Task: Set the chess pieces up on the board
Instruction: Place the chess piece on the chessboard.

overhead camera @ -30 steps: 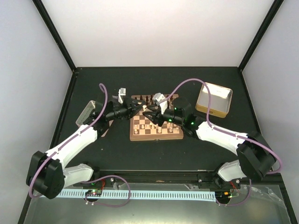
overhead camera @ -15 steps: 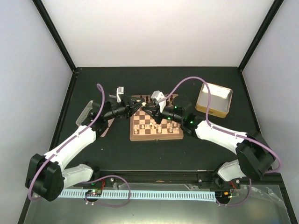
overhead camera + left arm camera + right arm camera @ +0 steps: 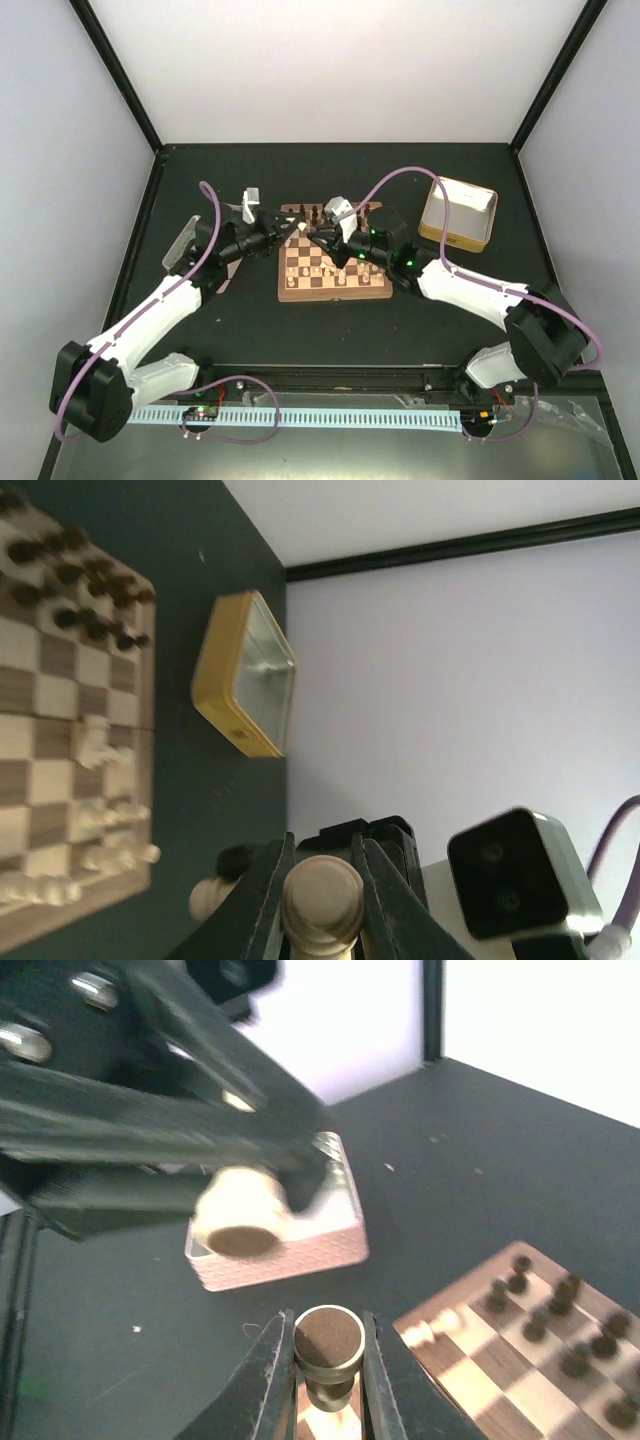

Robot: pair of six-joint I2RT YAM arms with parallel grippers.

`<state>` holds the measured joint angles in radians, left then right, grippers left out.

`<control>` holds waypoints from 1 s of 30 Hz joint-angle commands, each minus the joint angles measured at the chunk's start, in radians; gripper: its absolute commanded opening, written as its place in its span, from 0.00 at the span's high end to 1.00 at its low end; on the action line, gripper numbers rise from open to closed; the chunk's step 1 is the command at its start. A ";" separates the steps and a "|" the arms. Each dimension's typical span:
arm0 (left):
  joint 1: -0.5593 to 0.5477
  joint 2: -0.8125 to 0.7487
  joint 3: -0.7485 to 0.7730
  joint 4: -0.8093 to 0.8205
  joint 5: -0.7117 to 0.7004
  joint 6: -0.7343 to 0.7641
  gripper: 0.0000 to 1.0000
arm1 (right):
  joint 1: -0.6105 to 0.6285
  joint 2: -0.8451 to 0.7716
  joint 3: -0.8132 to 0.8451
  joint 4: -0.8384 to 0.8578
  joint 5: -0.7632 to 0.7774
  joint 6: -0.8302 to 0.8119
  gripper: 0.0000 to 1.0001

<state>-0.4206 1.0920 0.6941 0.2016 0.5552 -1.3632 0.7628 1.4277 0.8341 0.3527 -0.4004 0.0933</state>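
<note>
Overhead, both arms are reaching in over the far left corner of the board (image 3: 335, 297). The left gripper (image 3: 287, 231) and the right gripper (image 3: 318, 238) are almost meeting tip to tip, and what each is carrying is too small to tell from up here. The right one is hanging over the squares while the left is sitting just off the left rim. Cream pieces (image 3: 325, 272) are standing in the near rows and dark pieces (image 3: 318, 212) along the far edge. From the left wrist, the left jaws are clamping a cream piece (image 3: 322, 898) by its sides, rounded end toward the lens. The board is lying away to the left of the view, well apart from the jaws, with a yellow tin (image 3: 245, 675) past it. From the right wrist, the right jaws are pinching a second cream piece (image 3: 328, 1343) with its dark base facing back at the lens, so its long axis is running along the fingers, head pointing away. The board is showing at lower right, near the tips. Above, the left arm's piece is lying sideways, base toward the right gripper (a pink tray (image 3: 300, 1240) is sitting behind it). The right arm looks the nearer to an empty square, though its piece seems to be base-up and would likely want turning before it can stand.
</note>
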 commanded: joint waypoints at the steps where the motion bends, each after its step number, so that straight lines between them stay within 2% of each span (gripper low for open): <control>1: -0.028 -0.086 0.045 -0.216 -0.209 0.339 0.95 | -0.001 -0.046 -0.050 -0.069 0.198 0.079 0.93; 4: -0.091 -0.103 0.036 -0.316 -0.359 0.522 0.94 | -0.004 -0.097 -0.090 -0.110 0.306 0.147 0.92; 7: -0.192 -0.101 -0.003 -0.341 -0.512 0.646 0.94 | -0.005 -0.140 -0.117 -0.149 0.407 0.210 0.92; 10: -0.318 -0.091 -0.058 -0.300 -0.679 0.749 0.93 | -0.007 -0.183 -0.139 -0.187 0.488 0.270 0.92; 16: -0.487 0.019 -0.122 -0.152 -0.859 0.907 0.93 | -0.027 -0.267 -0.171 -0.273 0.619 0.382 0.91; 20: -0.553 0.110 -0.163 -0.023 -0.916 0.964 0.93 | -0.043 -0.318 -0.192 -0.305 0.634 0.414 0.91; 25: -0.583 0.224 -0.204 0.146 -0.966 0.995 0.93 | -0.046 -0.367 -0.206 -0.338 0.622 0.416 0.90; 30: -0.589 0.320 -0.219 0.262 -0.943 1.021 0.92 | -0.048 -0.377 -0.220 -0.331 0.617 0.424 0.90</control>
<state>-0.9989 1.3586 0.4831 0.2924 -0.3611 -0.3916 0.7212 1.0630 0.6273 0.0235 0.1890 0.4969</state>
